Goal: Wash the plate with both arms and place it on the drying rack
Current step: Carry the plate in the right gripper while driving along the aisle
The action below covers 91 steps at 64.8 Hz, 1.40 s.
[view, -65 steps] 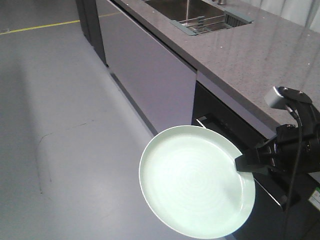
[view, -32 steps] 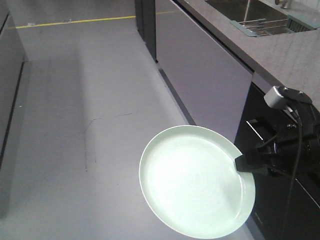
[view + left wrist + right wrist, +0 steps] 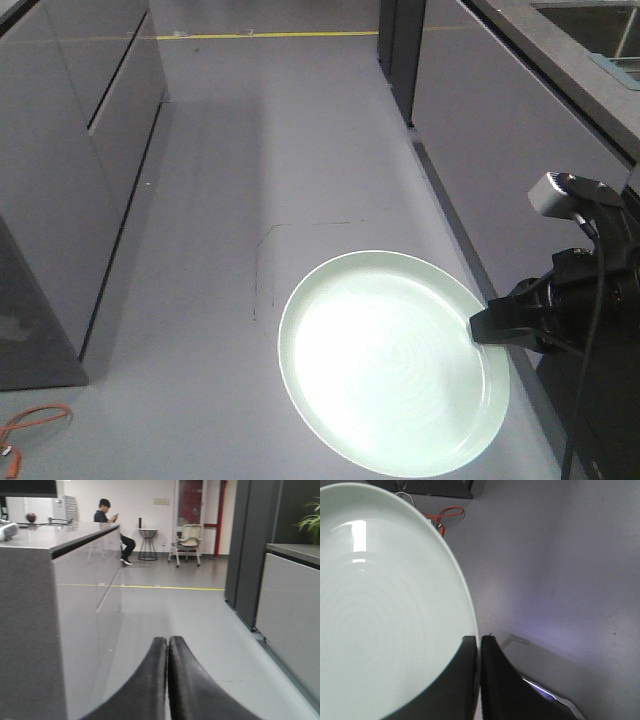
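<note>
1. Right end effector [image 3: 482, 328] is clamped shut on the rim of the plate [image 3: 390, 360]; its wrist view shows both fingers pinching the rim edge.
2. From those fingertips the plate extends outward, tilted, above the floor [image 3: 200, 200].
3. Left end effector [image 3: 167, 641] has its fingers pressed together with nothing between them.
4. Progress, as judged: early. The plate is in hand, but washing with both arms and setting it on the drying rack are both outstanding.
5. Not in view: the drying rack. The tabletop [image 3: 570, 60] beyond the right end effector is cut off at the frame edge. The plate's underside is hidden, and its cleanliness cannot be determined.
</note>
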### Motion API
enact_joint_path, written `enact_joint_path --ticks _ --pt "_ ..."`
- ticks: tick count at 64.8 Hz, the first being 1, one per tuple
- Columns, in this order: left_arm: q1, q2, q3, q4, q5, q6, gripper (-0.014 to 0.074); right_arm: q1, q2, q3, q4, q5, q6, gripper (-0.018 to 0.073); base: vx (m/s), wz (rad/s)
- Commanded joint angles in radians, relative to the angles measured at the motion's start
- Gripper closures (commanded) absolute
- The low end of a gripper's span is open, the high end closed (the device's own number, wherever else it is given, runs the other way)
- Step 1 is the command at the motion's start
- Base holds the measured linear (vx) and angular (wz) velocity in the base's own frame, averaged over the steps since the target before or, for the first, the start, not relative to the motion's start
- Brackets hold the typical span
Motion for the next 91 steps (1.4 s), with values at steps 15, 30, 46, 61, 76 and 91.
enact_joint_path --ticks 15,30,46,61,76,91 --pt "-0.002 -0.015 -0.026 -0.002 -0.071 -0.008 0.0603 -0.003 -0.024 -0.026 0.049 -0.013 -0.011 0.0568 0.0 0.33" --pt "-0.002 -0.015 -0.026 -0.002 -0.071 -0.008 0.0603 -0.003 -0.024 -0.026 0.05 -0.013 -0.011 0.0568 0.05 0.2" --pt "-0.002 -0.015 -0.026 -0.002 -0.071 -0.008 0.0603 -0.003 -0.024 -0.026 0.05 -0.013 -0.011 0.0568 0.08 0.12" --pt "-0.002 -0.015 -0.026 -0.002 -0.071 -0.008 0.0603 -0.003 -0.024 -0.026 0.05 -0.013 -0.011 0.0568 0.1 0.1" --pt "-0.002 -0.015 -0.026 -0.002 -0.071 -0.008 0.0603 -0.003 -0.024 -0.026 0.05 -0.013 -0.011 0.0568 0.12 0.07" --pt "-0.002 -0.015 -0.026 -0.002 -0.071 -0.008 0.0603 -0.003 -0.024 -0.026 0.05 -0.013 -0.011 0.0568 0.13 0.05"
